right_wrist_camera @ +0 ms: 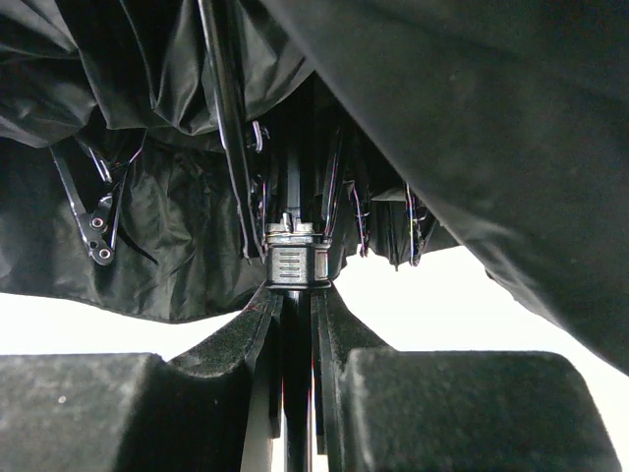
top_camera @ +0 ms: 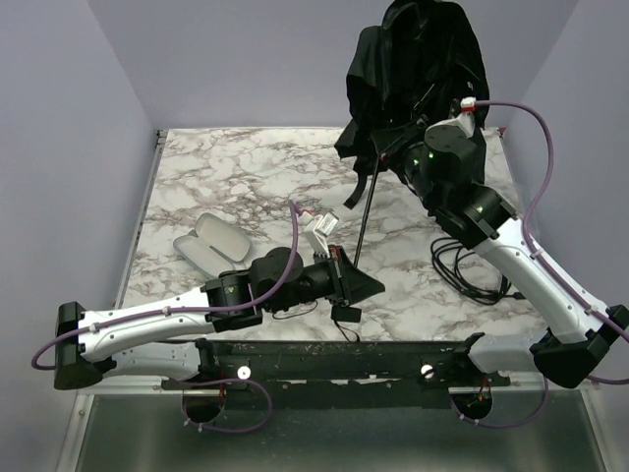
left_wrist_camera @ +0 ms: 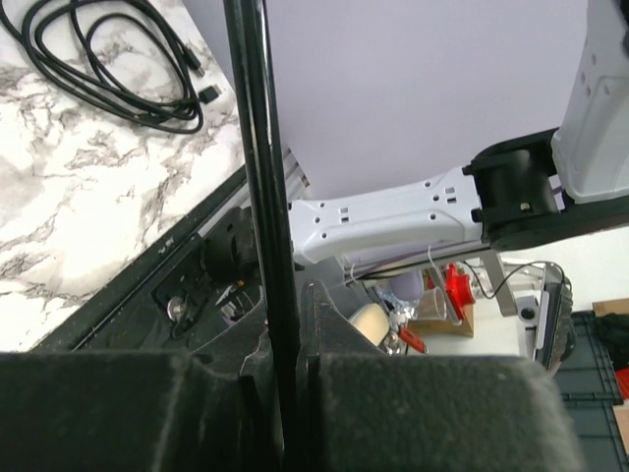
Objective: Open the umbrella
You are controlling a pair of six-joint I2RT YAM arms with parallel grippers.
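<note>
The black umbrella (top_camera: 418,74) is held tilted over the table, its limp canopy raised at the back right and its thin dark shaft (top_camera: 366,211) running down to the left. My left gripper (top_camera: 356,280) is shut on the lower shaft (left_wrist_camera: 263,197) near the handle end. My right gripper (top_camera: 393,157) is shut on the shaft just below the black runner (right_wrist_camera: 296,263), its fingertips (right_wrist_camera: 334,315) touching the runner's underside. The canopy (right_wrist_camera: 462,128) and metal ribs hang loosely around the runner, partly spread.
A pale grey clamshell case (top_camera: 210,241) lies on the marble table (top_camera: 236,177) at left. A coiled black cable (top_camera: 472,265) lies under the right arm, and it also shows in the left wrist view (left_wrist_camera: 108,69). Purple walls enclose the table.
</note>
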